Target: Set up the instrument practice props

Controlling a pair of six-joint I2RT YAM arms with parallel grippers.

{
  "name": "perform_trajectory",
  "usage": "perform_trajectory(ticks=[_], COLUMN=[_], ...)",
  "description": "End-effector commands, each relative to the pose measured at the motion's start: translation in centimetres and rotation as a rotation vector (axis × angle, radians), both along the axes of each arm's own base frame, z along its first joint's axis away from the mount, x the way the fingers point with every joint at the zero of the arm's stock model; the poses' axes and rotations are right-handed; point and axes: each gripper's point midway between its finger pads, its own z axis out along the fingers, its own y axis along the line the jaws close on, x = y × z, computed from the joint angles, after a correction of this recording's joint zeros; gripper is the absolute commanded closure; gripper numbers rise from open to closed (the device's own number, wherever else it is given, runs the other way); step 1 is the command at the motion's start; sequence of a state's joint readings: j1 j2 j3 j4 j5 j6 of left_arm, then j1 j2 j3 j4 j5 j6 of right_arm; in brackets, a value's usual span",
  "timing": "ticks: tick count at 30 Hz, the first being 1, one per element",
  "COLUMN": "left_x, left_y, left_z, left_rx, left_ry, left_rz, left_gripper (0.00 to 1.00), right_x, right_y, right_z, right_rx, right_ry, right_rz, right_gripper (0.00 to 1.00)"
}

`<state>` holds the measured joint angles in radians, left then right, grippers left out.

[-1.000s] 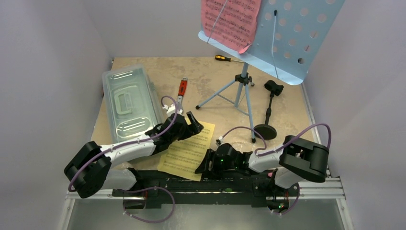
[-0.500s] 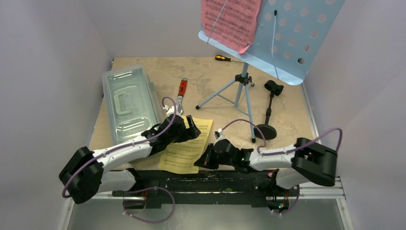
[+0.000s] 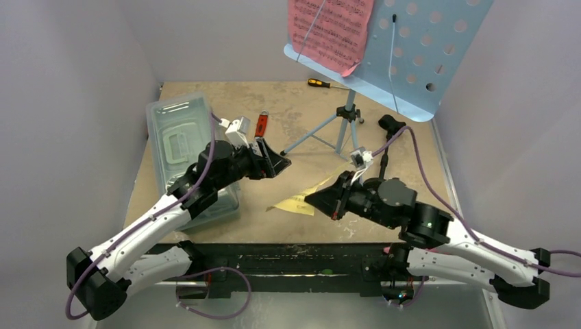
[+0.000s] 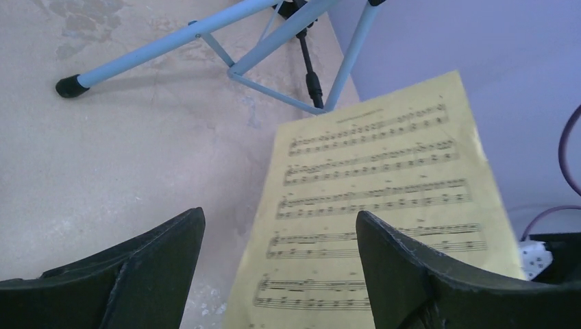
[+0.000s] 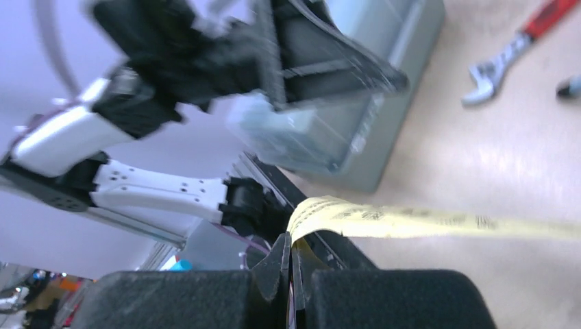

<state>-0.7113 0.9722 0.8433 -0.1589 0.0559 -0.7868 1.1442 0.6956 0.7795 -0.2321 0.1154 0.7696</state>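
Sheets number two from above: one pink page [image 3: 330, 31] on the single blue music stand [image 3: 425, 48], one yellow page [image 3: 298, 202] held tilted over the counter [image 3: 288, 110] by the right gripper [image 3: 314, 199]. Left wrist: left gripper [image 4: 279, 226] jaws spread, grasping nothing. Right wrist: jaws clenched on the yellow page's edge; one wrench [image 5: 510, 58], one clear box [image 5: 370, 130].

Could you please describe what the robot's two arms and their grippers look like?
The left arm and right arm are alike: white shells, black joints and black bases, with a purple cable looping along each. A small white module sits near each wrist. The left gripper and right gripper are matte black, each with two thick wedge-shaped fingers, slightly scuffed along the edges.
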Motion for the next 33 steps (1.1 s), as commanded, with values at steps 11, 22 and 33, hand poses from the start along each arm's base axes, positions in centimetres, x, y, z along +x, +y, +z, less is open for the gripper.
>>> perform_trajectory(ticks=[11, 22, 33], left_x=[-3.4, -0.6, 1.5], left_y=[-0.2, 2.6, 11.7], left_z=[8.5, 5.9, 9.4], left_rx=[-0.638, -0.390, 0.112], left_ry=[0.287, 0.304, -0.023], left_rz=[-0.151, 0.080, 0.392], left_gripper=[0.19, 0.18, 0.17], right_x=[-4.2, -1.7, 4.4], right_y=[0.4, 2.3, 8.1], right_z=[17.4, 15.5, 11.2], right_rx=[0.104, 0.043, 0.022], right_ry=[-0.598, -0.586, -0.511], right_rz=[0.327, 0.259, 0.257], right_gripper=[1.00, 1.00, 1.00])
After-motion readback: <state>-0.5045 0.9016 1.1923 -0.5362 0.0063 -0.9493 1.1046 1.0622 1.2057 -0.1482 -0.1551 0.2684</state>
